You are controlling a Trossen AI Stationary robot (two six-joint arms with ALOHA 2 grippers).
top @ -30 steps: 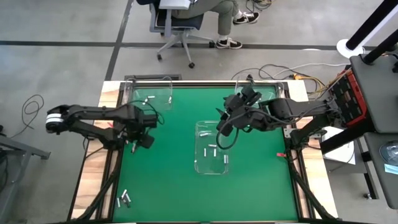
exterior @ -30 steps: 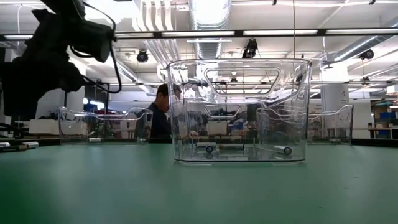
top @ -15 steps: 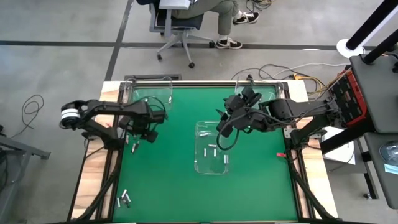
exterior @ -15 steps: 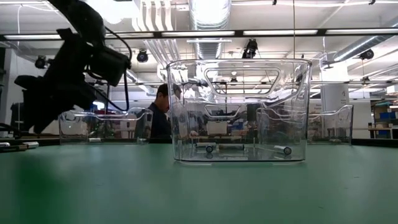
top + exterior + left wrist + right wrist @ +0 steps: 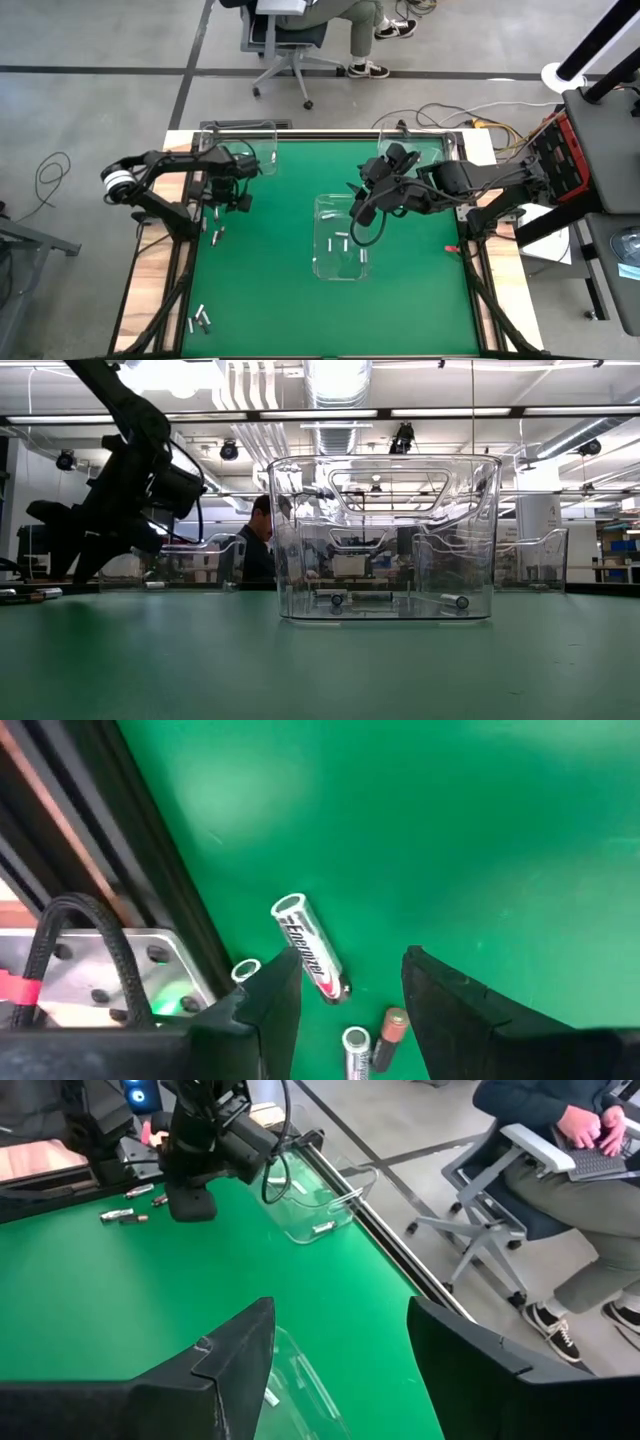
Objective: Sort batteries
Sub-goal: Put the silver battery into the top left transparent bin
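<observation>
My left gripper point(image 5: 240, 203) hangs open above the green mat near the table's left edge, with nothing between its fingers point(image 5: 350, 965). Below it several batteries lie on the mat by the left rail, among them a silver one point(image 5: 310, 948) and a brown-tipped one point(image 5: 390, 1030). More batteries point(image 5: 200, 320) lie at the near left corner. My right gripper point(image 5: 356, 192) stands open and empty over the far rim of the central clear bin point(image 5: 340, 262), which holds a few batteries point(image 5: 338, 240).
One clear bin point(image 5: 262, 150) with batteries stands at the far left and another point(image 5: 432, 150) at the far right. The dark rail point(image 5: 150, 890) runs along the table's left edge. A person sits on a chair point(image 5: 290, 45) beyond the far edge.
My left gripper has drawn back slightly toward the table's far edge, staying open. The right arm has kept still.
</observation>
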